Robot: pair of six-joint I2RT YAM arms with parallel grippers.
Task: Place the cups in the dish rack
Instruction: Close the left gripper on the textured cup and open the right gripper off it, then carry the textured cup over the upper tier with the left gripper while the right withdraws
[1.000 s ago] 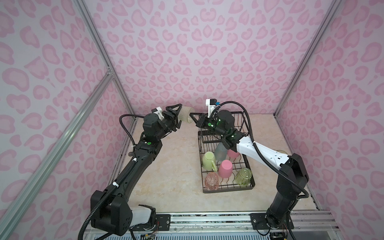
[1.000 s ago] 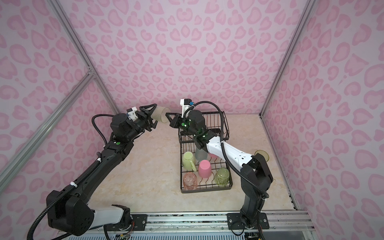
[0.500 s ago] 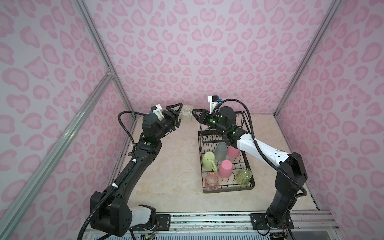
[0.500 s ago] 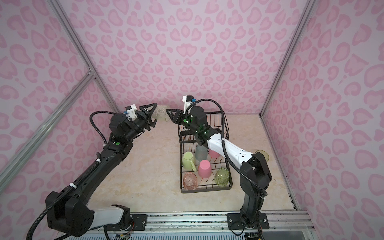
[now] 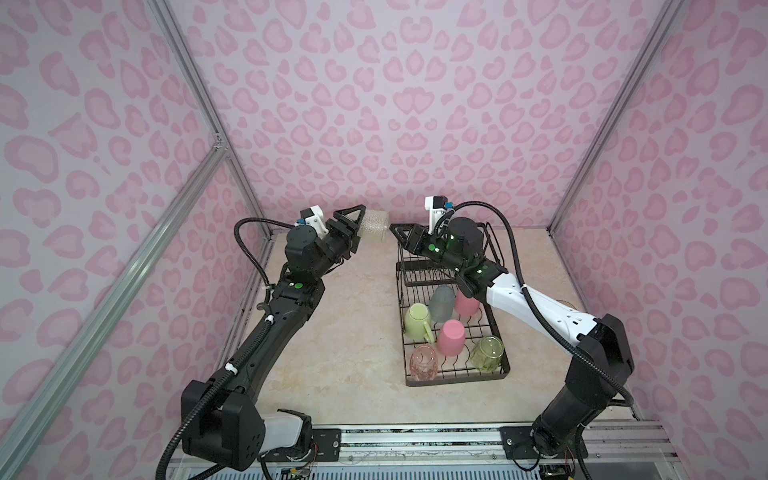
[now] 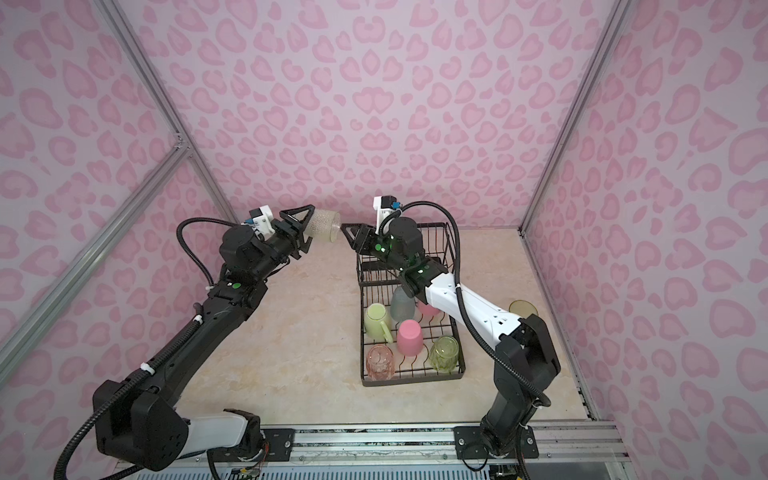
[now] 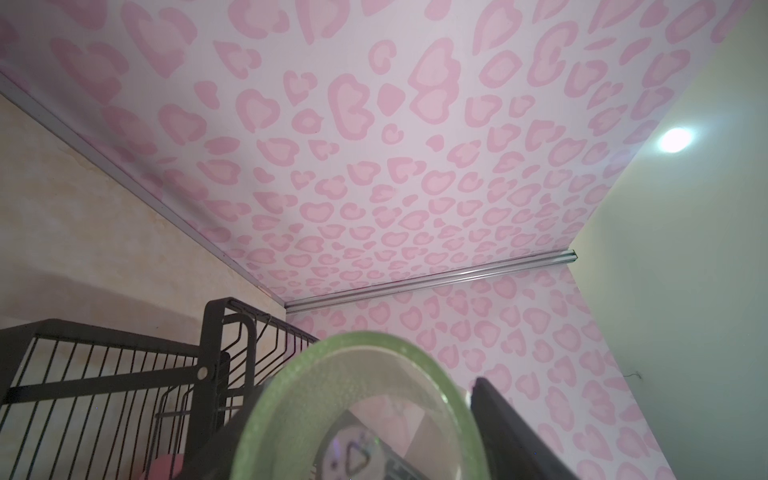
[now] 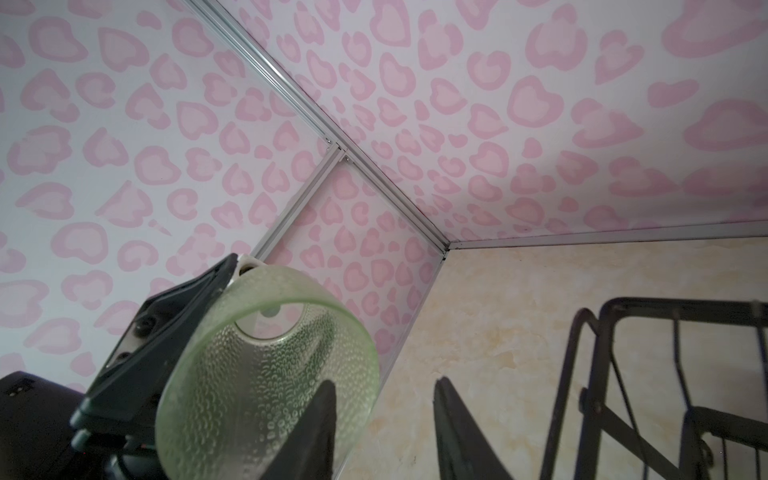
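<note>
Up near the back wall (image 5: 415, 124), left of the dish rack (image 5: 457, 380), a green glass (image 5: 374, 225) hangs sideways, clamped at its base by the left gripper (image 5: 360, 226). The right gripper (image 5: 399, 237) has its jaws apart at the glass's mouth. Six cups (image 5: 451, 336) sit in the rack.

Both of your arms are mostly matte black, with chunky, boxy joints. The left arm (image 5: 266, 345) is black nearly all the way, apart from a white cover (image 5: 286, 428) down by the base, a couple of white zip ties (image 5: 228, 367) and a small green dot (image 5: 297, 285). The right arm (image 5: 598, 361) wears a long white shell (image 5: 536, 309) and has little glowing green lights (image 5: 432, 248). Each one trails a ribbed black cable (image 5: 237, 233) and carries a white camera bracket (image 5: 434, 206) with a blue plug. The right gripper (image 8: 380, 432) has plain black wedge-shaped fingers (image 8: 457, 440).
</note>
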